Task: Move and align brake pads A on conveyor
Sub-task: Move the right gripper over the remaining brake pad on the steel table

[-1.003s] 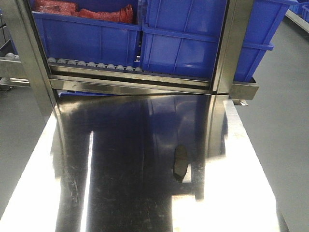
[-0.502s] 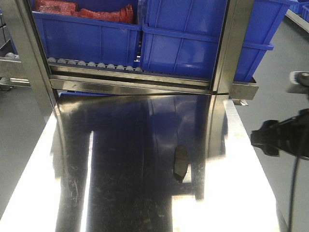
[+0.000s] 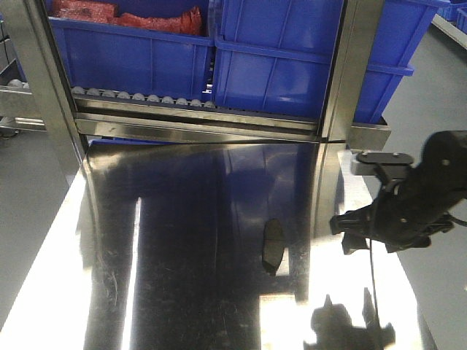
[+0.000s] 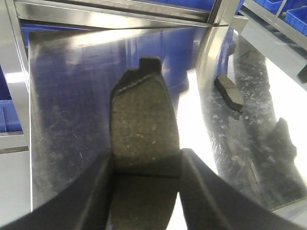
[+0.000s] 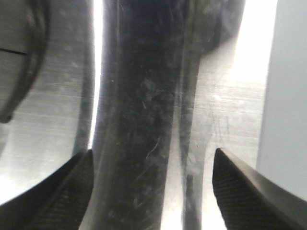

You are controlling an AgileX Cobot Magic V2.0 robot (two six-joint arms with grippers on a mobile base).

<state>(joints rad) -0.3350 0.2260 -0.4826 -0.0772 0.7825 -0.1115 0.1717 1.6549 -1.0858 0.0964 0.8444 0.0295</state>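
Observation:
In the left wrist view my left gripper is shut on a dark grey brake pad, which sticks out forward above the shiny steel tabletop. A second brake pad lies flat on the tabletop to its right. The same lying pad shows in the front view. My right gripper hovers just right of it, over the tabletop's right part. In the right wrist view the right gripper is open with only bare steel between its fingers. The conveyor is the steel tabletop.
Blue plastic bins sit on a roller rack behind the tabletop, framed by steel posts. Grey floor lies beyond the tabletop's right edge. A rounded grey shape shows at the left edge of the right wrist view.
My right arm has come in from the right edge and moved left and down towards the pad lying on the tabletop. That pad has not moved.

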